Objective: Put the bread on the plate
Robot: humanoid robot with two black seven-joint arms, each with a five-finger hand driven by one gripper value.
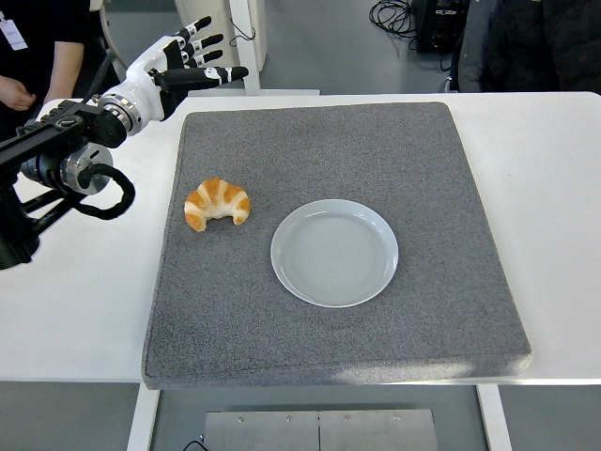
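Observation:
A golden croissant (pixel 217 202) lies on the grey mat (pixel 376 150), left of a pale grey plate (pixel 334 251) that holds nothing. My left hand (pixel 192 62) hovers high at the far left, well behind the croissant and apart from it. Its white-and-black fingers (pixel 225 73) are spread and hold nothing. The black left arm (pixel 56 164) reaches in from the left edge over the bare white table. The right arm is not in the picture.
The mat covers most of the white table (pixel 554 188). A person in dark clothes stands at the top left corner (pixel 38 56); another dark figure sits at the top right (pixel 545 42). Cables and a black box (pixel 423 19) lie on the floor behind.

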